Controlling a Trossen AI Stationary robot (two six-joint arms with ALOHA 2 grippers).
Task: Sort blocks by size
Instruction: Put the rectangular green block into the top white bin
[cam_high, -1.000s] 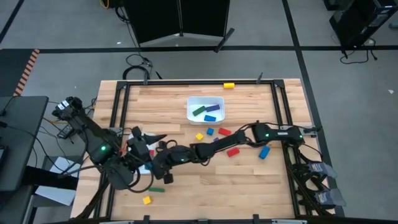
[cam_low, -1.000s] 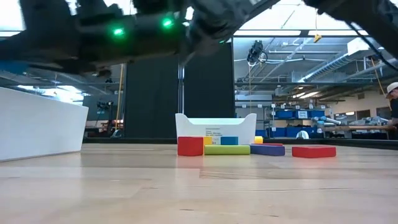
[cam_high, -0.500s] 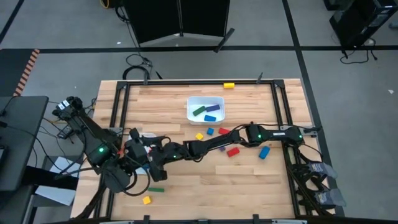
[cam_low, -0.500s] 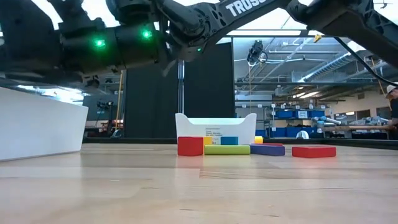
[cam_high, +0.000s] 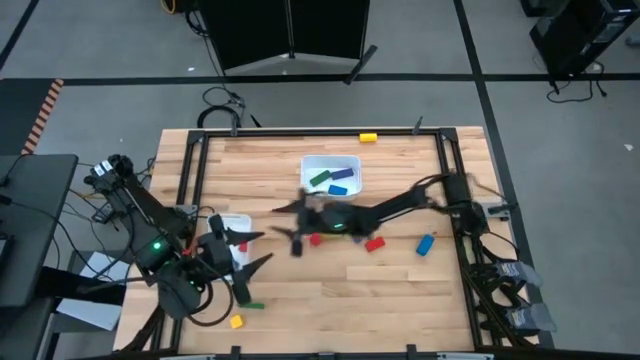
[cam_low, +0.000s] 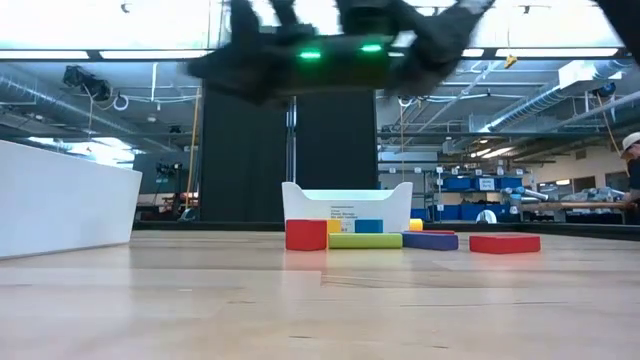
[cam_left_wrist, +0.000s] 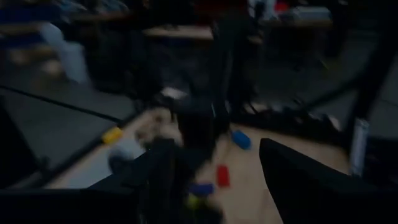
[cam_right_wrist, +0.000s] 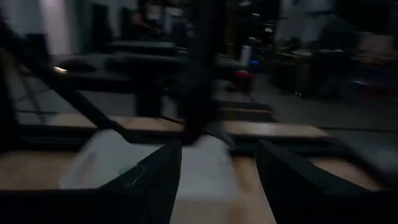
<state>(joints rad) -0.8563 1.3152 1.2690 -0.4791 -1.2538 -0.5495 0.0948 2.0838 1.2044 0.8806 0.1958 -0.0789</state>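
Right gripper (cam_high: 296, 222) is raised above the worktop (cam_high: 330, 290) with jaws apart and empty, likely between picks. Loose blocks (cam_high: 376, 243) lie under it and to the right; sorted ones sit in the white tray (cam_high: 330, 161) beyond. Left gripper (cam_high: 245, 268) waits, jaws open, empty.

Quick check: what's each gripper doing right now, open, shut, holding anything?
Left gripper: open, holding nothing, near the table's left front.
Right gripper: open, nothing between its fingers, over the table's middle just in front of the white tray.
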